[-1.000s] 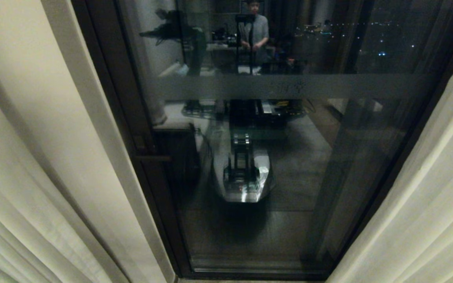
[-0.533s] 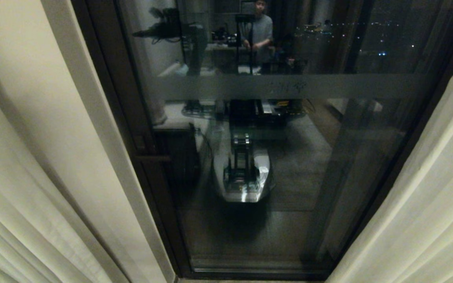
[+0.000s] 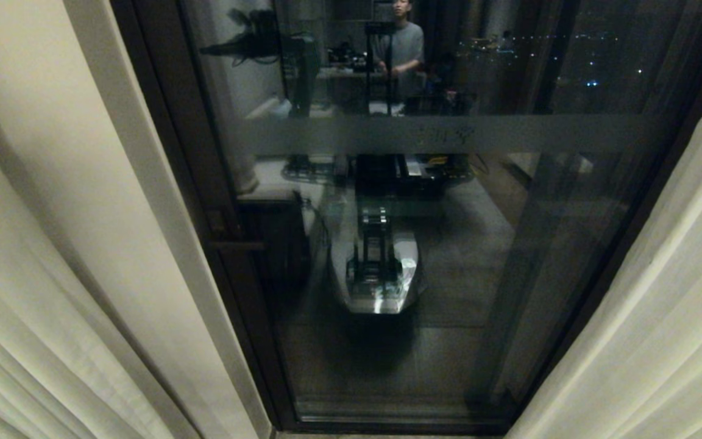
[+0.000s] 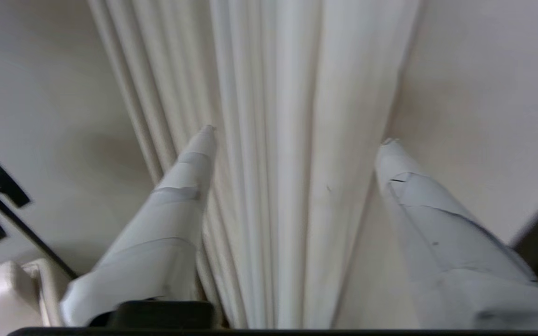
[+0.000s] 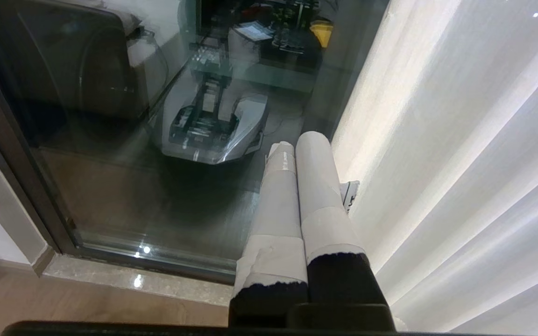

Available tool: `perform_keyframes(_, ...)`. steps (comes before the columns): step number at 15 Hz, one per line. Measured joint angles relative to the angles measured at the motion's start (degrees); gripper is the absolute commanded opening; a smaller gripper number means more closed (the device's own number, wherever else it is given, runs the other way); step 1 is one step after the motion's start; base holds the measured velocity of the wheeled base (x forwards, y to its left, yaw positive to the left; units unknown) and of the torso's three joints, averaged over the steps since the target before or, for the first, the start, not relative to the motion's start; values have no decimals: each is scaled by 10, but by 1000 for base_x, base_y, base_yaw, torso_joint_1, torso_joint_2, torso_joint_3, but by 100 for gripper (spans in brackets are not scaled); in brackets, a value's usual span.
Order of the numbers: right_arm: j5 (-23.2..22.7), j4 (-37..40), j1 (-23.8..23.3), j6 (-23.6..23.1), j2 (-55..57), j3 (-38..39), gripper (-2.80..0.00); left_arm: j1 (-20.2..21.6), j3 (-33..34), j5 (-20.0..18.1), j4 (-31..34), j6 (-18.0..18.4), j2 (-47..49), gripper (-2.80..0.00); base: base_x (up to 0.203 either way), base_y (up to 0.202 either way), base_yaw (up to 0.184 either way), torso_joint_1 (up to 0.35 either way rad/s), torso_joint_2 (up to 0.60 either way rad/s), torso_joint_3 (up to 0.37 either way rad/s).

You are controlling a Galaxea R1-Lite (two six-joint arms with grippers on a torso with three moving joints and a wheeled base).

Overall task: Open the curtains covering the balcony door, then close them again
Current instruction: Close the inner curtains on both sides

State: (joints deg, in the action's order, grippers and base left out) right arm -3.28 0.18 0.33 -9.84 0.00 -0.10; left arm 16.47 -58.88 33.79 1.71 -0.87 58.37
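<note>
Night fills the glass of the balcony door (image 3: 436, 244), whose dark frame runs down both sides and whose frosted band (image 3: 448, 134) crosses the pane near its top edge. Reflected in the glass are the robot's own base (image 3: 375, 268) and, high up, a person (image 3: 403, 52) standing at a cluttered table. Cream wall (image 3: 83, 183) flanks the frame's left edge.

Both of the curtains stand drawn aside: the left curtain (image 3: 16, 341) is gathered against the wall at the door's left, the right curtain (image 3: 655, 317) hangs in long pleats along the frame's right edge, leaving the pane uncovered.

At the wall side, the left gripper (image 4: 297, 135) has its tape-wrapped fingers (image 4: 185, 177) spread wide, straddling a bunch of the left curtain's pleats (image 4: 278, 163) without pinching them; one finger lies along the folds, the other stands just off the bunch's outer edge against the wall.

Well above the marble sill (image 5: 124, 277), the right gripper (image 5: 297, 140) points level toward the glass with fingers pressed together, empty, just beside the right curtain's inner edge.
</note>
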Motion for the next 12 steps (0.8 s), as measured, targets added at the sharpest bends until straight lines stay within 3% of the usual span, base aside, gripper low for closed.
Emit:
perform_keyframes(2, 0, 0, 0, 0, 0, 0, -280, 26, -29, 2, -1, 19, 21, 0, 0, 0, 0, 0, 0, 0)
perform_keyframes(7, 0, 0, 0, 0, 0, 0, -280, 101, -84, -10, -52, 23, 98, 0, 0, 0, 0, 0, 0, 0)
perform_keyframes(12, 0, 0, 0, 0, 0, 0, -280, 153, -148, -111, -89, 20, 185, 0, 0, 0, 0, 0, 0, 0)
